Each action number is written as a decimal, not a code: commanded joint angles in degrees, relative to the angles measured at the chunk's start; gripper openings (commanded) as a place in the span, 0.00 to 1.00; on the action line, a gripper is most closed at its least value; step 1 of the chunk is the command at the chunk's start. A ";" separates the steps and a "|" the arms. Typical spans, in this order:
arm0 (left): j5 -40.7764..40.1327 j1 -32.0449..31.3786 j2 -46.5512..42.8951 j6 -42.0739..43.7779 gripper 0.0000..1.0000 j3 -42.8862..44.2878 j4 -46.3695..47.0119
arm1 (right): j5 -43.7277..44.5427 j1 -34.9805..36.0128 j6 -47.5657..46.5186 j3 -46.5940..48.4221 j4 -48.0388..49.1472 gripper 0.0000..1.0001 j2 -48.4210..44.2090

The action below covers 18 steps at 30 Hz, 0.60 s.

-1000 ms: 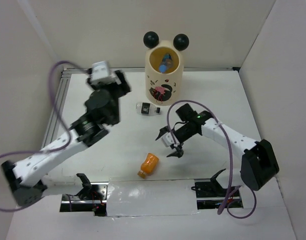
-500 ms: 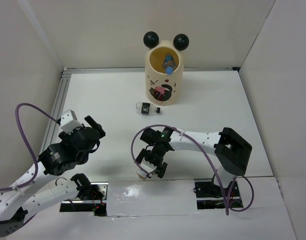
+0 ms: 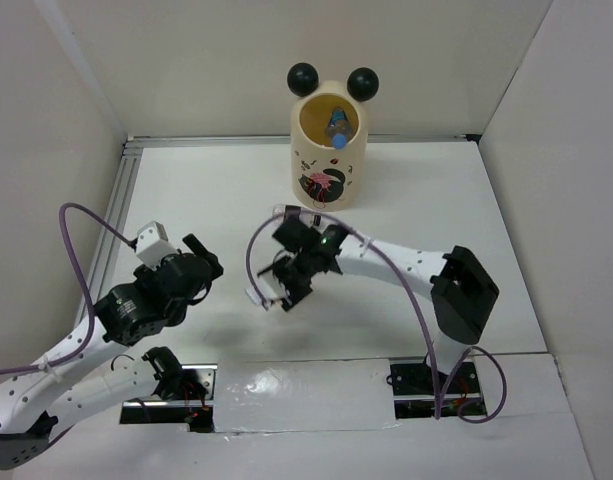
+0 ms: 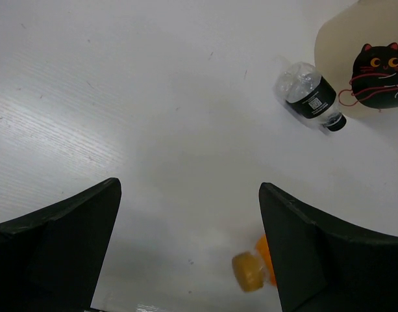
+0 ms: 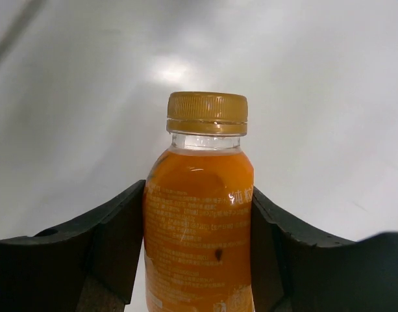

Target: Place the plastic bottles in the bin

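- Two bottles sit outside the bin [image 3: 304,165]; your left gripper [image 3: 200,259] hangs farther off, jaws wide and empty
- Your right gripper [image 5: 199,198] pinches the orange bottle [image 5: 200,227], not yet binned
- Beyond, the black-label bottle [image 4: 308,96] lies beside the bin
- Inside, you see at least one blue-capped bottle [image 3: 337,128]

One orange-filled bottle [image 5: 199,260] between the fingers of the right hand [image 5: 197,195], one black-labelled bottle [image 4: 309,97] lying on the surface [image 4: 153,97], and one blue-capped bottle [image 3: 337,130] inside the bin [image 3: 329,185] make three that can be counted. Whether more lie deeper in the bin cannot be told. There is one bin, with two black ball ears [image 3: 303,78] on its rim and one black cat print [image 4: 378,71] on its front. There are two arms [image 3: 406,265], each with one hand; the left hand [image 4: 189,247] is the second.
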 commanded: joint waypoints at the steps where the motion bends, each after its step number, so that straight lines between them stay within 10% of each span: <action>1: 0.22 -0.30 1.03 0.41 1.00 0.25 6.07 | -2.76 -6.94 5.39 12.41 -0.43 0.13 -5.54; 18: 3.82 -0.30 5.17 3.22 1.00 -1.42 13.64 | -20.42 -37.18 23.08 42.12 28.13 0.13 9.82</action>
